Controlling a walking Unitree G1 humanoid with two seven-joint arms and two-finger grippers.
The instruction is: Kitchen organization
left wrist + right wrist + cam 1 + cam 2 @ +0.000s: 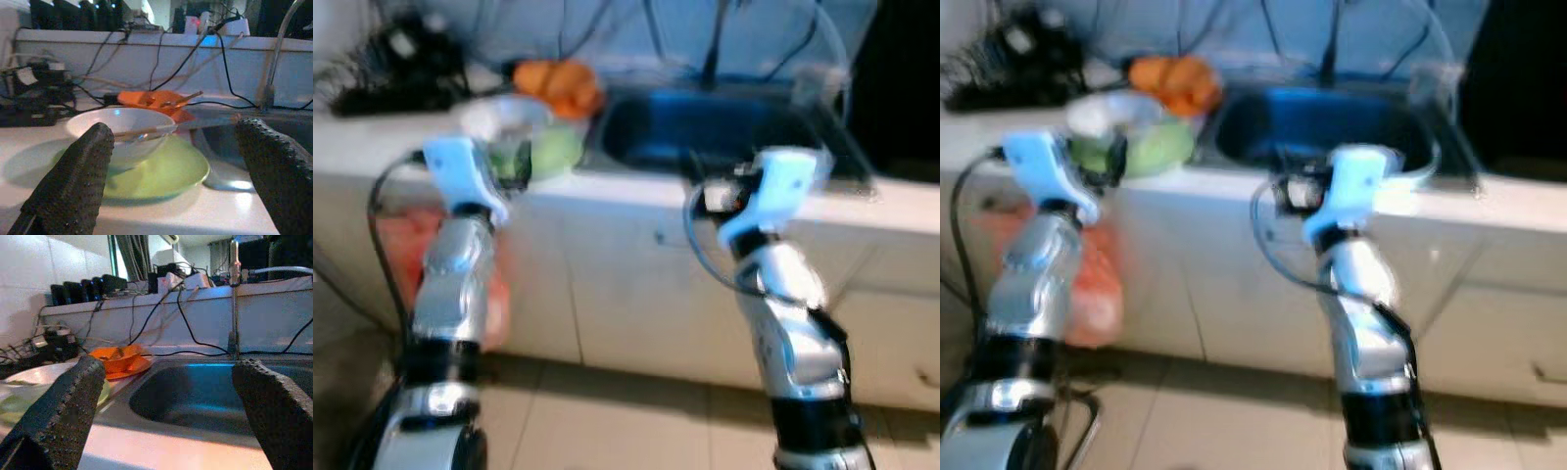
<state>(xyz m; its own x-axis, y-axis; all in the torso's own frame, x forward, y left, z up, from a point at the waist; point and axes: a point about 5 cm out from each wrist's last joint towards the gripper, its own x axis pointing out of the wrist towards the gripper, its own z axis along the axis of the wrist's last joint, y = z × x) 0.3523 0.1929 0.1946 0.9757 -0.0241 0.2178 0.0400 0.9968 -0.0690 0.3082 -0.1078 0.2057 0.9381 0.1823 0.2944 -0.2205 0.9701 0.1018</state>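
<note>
Left gripper [171, 181] was held released before the white bowl [122, 128] on the green plate [166, 171]; right gripper [166, 416], also released, faced the sink [195, 396], orange dish [120, 360] at 10 o'clock.

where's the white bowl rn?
The white bowl sits on the green plate on the counter, left of the sink, with the orange dish behind it, ahead of the open left gripper.
</note>
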